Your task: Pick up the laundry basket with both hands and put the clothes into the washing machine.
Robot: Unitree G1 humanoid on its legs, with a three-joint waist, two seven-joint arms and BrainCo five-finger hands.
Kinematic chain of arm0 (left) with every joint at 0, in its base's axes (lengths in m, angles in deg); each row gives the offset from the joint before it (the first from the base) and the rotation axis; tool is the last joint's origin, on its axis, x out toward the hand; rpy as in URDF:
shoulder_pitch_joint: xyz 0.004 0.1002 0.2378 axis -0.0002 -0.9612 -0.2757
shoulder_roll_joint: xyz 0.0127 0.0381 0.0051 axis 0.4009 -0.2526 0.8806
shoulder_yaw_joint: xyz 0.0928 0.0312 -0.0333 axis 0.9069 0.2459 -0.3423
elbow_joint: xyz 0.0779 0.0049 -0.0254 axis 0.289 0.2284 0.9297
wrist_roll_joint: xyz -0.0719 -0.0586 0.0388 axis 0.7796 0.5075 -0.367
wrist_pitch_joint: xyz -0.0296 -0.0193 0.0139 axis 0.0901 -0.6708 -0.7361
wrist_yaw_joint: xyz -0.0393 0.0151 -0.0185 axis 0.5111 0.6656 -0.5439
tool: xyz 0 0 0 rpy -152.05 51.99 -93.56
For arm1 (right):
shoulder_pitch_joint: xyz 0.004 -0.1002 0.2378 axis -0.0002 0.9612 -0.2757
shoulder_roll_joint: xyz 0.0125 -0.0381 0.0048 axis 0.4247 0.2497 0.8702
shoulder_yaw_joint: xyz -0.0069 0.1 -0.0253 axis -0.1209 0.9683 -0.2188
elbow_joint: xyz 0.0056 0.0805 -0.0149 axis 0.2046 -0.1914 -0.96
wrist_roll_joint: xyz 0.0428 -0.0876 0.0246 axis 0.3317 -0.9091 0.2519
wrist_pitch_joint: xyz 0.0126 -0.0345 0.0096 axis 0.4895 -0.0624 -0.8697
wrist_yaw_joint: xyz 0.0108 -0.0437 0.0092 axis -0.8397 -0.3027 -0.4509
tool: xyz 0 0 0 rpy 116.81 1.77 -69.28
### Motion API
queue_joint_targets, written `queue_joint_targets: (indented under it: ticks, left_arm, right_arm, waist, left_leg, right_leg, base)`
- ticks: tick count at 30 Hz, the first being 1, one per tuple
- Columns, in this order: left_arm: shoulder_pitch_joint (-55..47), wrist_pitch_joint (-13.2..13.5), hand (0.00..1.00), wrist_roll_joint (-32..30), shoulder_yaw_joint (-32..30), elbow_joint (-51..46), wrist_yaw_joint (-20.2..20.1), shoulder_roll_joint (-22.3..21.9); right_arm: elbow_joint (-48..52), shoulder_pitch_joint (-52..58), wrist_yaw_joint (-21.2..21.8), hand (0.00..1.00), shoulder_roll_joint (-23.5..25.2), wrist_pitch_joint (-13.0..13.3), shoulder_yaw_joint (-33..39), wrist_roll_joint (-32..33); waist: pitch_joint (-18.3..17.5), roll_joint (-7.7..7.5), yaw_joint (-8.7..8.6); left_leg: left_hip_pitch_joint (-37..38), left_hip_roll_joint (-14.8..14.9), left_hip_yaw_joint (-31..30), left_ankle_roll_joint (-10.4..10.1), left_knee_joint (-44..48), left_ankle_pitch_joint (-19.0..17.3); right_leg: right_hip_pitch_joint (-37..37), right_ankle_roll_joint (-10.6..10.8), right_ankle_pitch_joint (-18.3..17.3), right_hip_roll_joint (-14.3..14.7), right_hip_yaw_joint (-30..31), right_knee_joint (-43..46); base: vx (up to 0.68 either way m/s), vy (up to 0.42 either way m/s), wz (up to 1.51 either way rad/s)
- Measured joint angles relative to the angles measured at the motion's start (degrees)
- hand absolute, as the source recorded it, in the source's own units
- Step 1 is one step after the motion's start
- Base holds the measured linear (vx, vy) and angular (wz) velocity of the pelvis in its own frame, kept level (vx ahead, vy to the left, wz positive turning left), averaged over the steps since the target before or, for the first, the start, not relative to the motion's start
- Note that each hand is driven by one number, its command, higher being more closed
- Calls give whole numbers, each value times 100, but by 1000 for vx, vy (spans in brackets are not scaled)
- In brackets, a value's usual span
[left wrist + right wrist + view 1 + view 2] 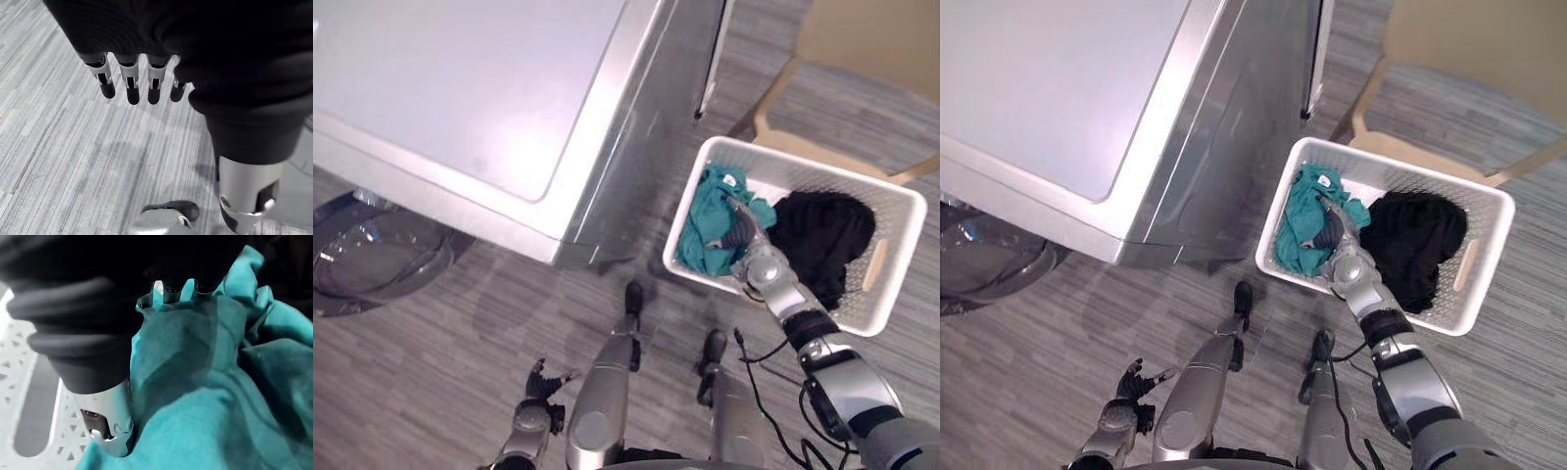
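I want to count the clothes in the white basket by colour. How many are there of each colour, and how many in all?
Teal garment: 1
Black garment: 1
Total: 2, both lying inside the laundry basket; anything buried under them cannot be seen.

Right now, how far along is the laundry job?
Nothing is loaded: teal garment and black garment lie in the white basket on the floor beside the washing machine. Right robot hand rests on the teal garment; left robot hand hangs open. Lifting and loading remain.
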Motion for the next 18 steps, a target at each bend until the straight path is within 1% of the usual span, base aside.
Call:
queue_joint_targets:
  ticks: [1, 4, 8, 10, 12, 13, 14, 16, 18]
  left_arm:
    - [64, 5, 0, 40, -8, -13, 19, -56]
    - [123, 34, 0, 138, -22, -217, 26, -202]
    - [126, 37, 0, 204, -33, -336, 28, -290]
    - [125, 27, 0, 263, -35, -355, 27, -315]
    - [124, -5, 0, 266, -35, -380, 24, -314]
    - [122, -23, 0, 266, -36, -382, 22, -310]
    - [120, -31, 0, 266, -34, -382, 16, -310]
    - [107, -57, 0, 265, -32, -402, -1, -291]
    - [103, -77, 0, 264, -32, -407, -10, -261]
  right_arm:
    - [14, -105, -75, 100, -3, -10, 13, 3]
    - [103, -215, -79, 100, -23, -27, 40, 158]
    - [547, 80, -69, 100, 118, -149, 190, 890]
    - [989, 456, -79, 100, 296, -165, 463, 1324]
    - [1337, 709, -75, 100, 422, -167, 592, 1513]
    - [1634, 864, -75, 100, 487, -163, 673, 1562]
    - [1778, 928, -76, 100, 518, -161, 728, 1567]
    - [2542, 1225, -88, 100, 651, -144, 1010, 1586]
    - [3017, 1463, -102, 100, 746, -124, 1164, 1625]
  waist:
    - [0, 1, -11]
    - [2, -3, -11]
    - [6, -11, -21]
    - [25, -40, -30]
    - [53, -85, -51]
    - [76, -122, -64]
    - [78, -127, -85]
    - [110, -187, -173]
    - [120, -243, -190]
  left_leg:
    - [-25, -41, -9, 3, -123, 89]
    - [-68, -41, -9, -34, -306, 200]
    - [-27, -11, -21, -12, -305, 281]
    - [91, -8, -9, -13, -308, 282]
    - [249, -8, 12, -13, -327, 282]
    - [399, -1, 42, -13, -392, 282]
    - [465, 2, 48, -13, -427, 282]
    - [684, 3, 90, -14, -474, 281]
    - [839, 3, 121, -16, -486, 279]
  right_leg:
    - [-106, 24, -98, -41, 4, 97]
    - [-253, 18, -236, -94, -13, 207]
    - [-258, -4, -252, -88, -48, 325]
    - [-170, -4, -251, -92, -35, 359]
    - [-34, -5, -251, -94, -15, 353]
    - [78, -5, -250, -91, 8, 336]
    - [131, -5, -250, -88, 8, 323]
    - [348, -9, -244, -80, 34, 232]
    - [514, -9, -237, -74, 62, 161]
  base:
    - [-61, 6, 9]
    - [-39, -9, 6]
    - [38, -42, 4]
    - [80, -36, -2]
    - [76, -27, -4]
    - [63, -23, -5]
    - [47, -16, -2]
    - [37, -4, -3]
    - [19, -3, -7]
